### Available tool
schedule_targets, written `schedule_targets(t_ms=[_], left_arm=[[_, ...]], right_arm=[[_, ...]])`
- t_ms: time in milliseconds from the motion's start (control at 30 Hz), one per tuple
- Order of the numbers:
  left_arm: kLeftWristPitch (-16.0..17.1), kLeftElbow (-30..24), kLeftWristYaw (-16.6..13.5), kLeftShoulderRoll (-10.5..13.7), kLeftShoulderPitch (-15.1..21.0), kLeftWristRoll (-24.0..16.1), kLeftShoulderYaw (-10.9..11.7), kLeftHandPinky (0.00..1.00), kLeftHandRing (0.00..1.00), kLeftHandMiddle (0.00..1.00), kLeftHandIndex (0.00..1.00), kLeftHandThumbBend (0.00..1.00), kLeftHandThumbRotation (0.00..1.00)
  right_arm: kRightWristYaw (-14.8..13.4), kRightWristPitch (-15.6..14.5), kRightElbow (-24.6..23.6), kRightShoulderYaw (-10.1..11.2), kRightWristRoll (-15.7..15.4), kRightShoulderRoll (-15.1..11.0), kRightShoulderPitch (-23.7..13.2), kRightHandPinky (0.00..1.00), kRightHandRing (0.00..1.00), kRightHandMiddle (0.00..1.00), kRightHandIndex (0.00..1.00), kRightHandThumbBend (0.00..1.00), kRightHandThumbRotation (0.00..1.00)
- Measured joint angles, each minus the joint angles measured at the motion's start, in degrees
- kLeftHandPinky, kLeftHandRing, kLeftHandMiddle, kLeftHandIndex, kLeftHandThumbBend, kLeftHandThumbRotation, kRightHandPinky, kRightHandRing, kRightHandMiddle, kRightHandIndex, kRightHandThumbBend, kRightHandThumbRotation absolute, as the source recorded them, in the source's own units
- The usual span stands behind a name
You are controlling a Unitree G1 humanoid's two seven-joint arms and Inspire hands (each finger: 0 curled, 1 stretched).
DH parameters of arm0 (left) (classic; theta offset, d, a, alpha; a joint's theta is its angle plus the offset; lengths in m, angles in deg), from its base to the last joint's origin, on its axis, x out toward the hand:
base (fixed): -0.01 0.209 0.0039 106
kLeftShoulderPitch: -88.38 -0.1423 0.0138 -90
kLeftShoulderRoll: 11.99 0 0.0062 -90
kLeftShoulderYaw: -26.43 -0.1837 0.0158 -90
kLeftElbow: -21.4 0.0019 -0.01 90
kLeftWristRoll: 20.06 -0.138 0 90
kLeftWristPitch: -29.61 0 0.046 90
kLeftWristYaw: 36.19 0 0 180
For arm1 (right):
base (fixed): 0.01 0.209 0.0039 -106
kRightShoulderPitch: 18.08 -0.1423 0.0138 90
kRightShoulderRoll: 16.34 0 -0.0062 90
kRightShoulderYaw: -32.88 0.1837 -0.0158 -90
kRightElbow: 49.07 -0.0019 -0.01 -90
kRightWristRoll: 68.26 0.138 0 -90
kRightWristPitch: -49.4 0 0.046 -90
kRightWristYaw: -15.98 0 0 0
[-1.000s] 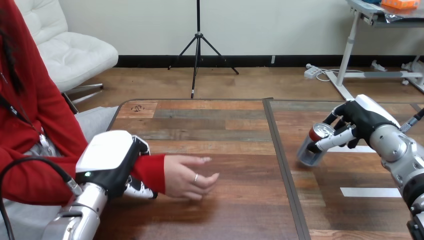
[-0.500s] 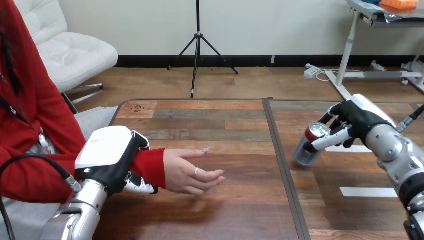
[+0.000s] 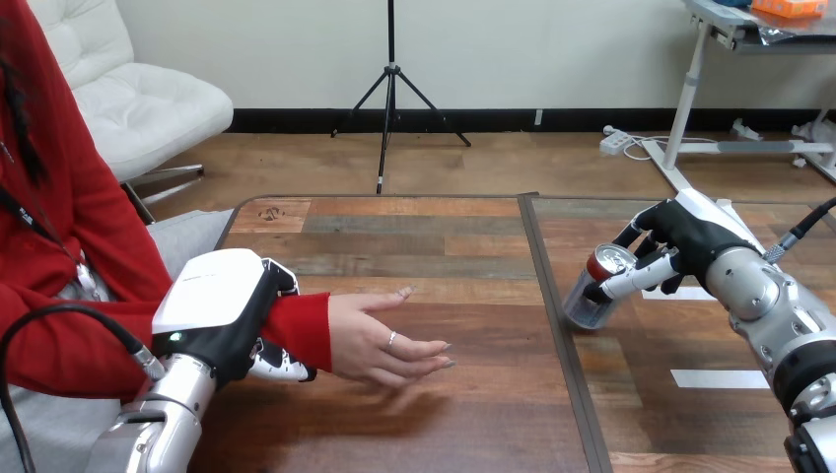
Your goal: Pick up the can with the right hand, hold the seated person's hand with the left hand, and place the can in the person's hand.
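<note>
A big wooden table of brown and grey planks (image 3: 414,232) is lying across the front, with a thin dark line (image 3: 540,276) running down its middle and white strips of tape (image 3: 718,378) sticking to its right half. Behind it a brown wooden floor (image 3: 493,163) is stretching back to a plain pale wall (image 3: 542,49), where a black strip (image 3: 493,119) is running along the bottom. A soft white padded chair (image 3: 138,99) is standing at the back left, a thin black three-legged stand (image 3: 390,89) in the middle, and a grey desk with white legs (image 3: 693,89) at the back right, with a white plug bar (image 3: 616,143) lying on the floor beside it.
</note>
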Motion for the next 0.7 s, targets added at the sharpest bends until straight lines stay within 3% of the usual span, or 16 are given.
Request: schedule_targets(t_ms=[700], left_arm=[[0.0, 0.03, 0.0, -0.96, 0.23, 0.0, 0.0, 0.19, 0.25, 0.31, 0.31, 0.86, 0.0]], right_arm=[[0.0, 0.0, 0.0, 0.0, -0.73, 0.93, 0.0, 0.35, 0.38, 0.43, 0.46, 0.74, 0.0]])
